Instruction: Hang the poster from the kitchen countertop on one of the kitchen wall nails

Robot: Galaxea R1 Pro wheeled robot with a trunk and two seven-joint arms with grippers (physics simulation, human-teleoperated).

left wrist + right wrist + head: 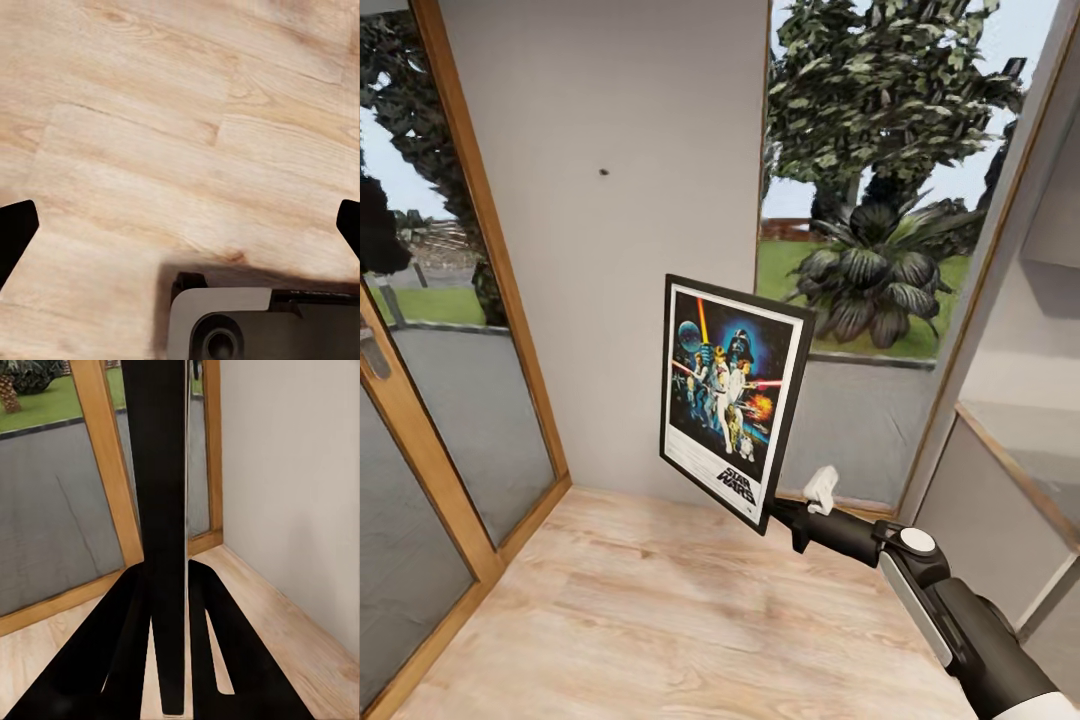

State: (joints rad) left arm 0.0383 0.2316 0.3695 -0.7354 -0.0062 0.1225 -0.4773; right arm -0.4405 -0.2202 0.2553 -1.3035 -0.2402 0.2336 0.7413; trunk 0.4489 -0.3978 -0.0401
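The black-framed poster [728, 400], with its blue space-film art and "STAR WARS" lettering, hangs upright in the air in front of a grey wall panel. My right gripper [780, 512] is shut on its lower right corner. In the right wrist view the poster [161, 510] appears edge-on as a dark slab clamped between the two black fingers [127, 660]. A small dark wall nail [604, 172] sits on the grey panel, above and left of the poster. My left gripper [180, 225] is open, pointing down at the wooden floor with nothing between its fingers. The countertop is in view at the right.
The grey wall panel [610, 250] stands between a wood-framed glass door [430, 400] on the left and a window [880, 250] onto garden plants on the right. Light wooden floor [660, 620] lies below. A grey ledge [1020, 440] projects at right. The robot's base [255, 330] shows beneath the left gripper.
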